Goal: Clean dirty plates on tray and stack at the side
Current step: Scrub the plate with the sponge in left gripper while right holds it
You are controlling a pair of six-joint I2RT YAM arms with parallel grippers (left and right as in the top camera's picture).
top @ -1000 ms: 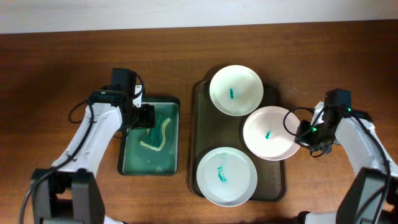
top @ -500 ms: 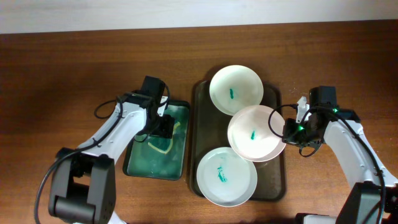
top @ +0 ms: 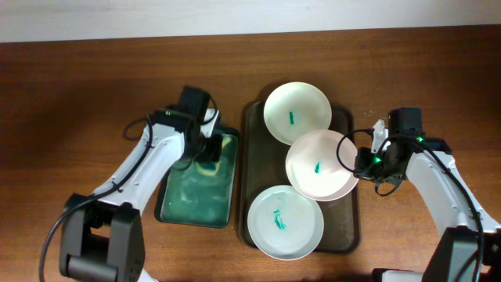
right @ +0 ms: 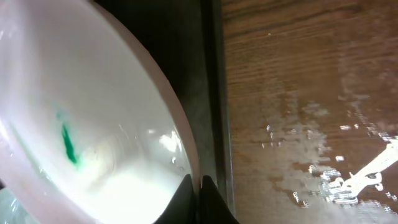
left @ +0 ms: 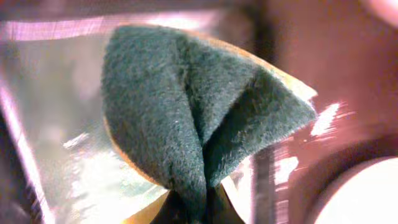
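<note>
The left arm bends in over the basin, its claw pinching the sponge, which hangs just under it. The right arm reaches across the counter. Its claw is pressed onto the rim of the middle plate. That plate lies over the tray just beyond the claw, overlapping a second plate and a third plate.

Only the left wrist view shows the sponge folded, fuzzy dark green outside. Only the right wrist view shows the held plate tilted and wet glints on the wood beside the claw.

A pale wall borders the brown counter.
</note>
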